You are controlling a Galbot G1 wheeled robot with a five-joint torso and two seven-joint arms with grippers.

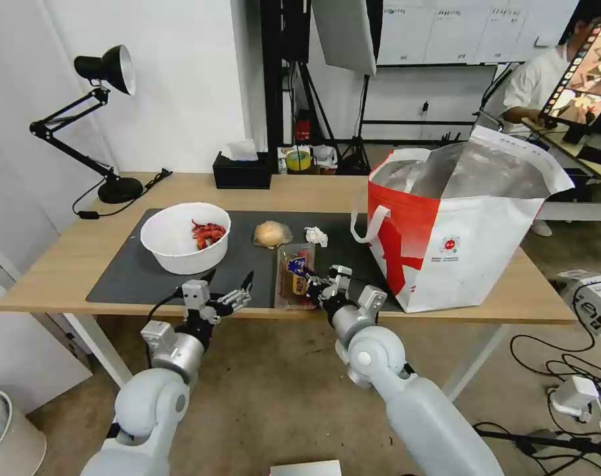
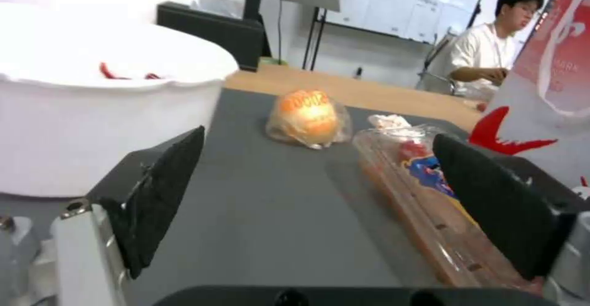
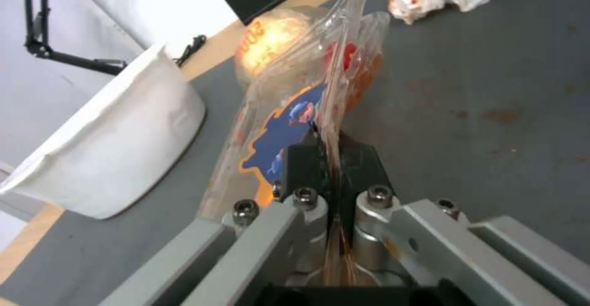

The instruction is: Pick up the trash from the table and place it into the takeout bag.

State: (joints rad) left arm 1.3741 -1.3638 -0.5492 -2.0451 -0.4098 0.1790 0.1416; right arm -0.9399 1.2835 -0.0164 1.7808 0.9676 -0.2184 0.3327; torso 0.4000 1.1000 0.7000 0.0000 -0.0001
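Our right gripper (image 3: 329, 158) pinches thin edge of clear plastic tray (image 1: 295, 281), frame middle. Left gripper (image 1: 229, 289) wide, empty. Tray may slip.

even bright indoor light | soft shadows | wrist views blurred | white bowl (image 2: 92, 89) overexposed | head edges bowed

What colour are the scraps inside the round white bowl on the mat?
Red scraps, lying inside the round white bowl; the head view shows them best.
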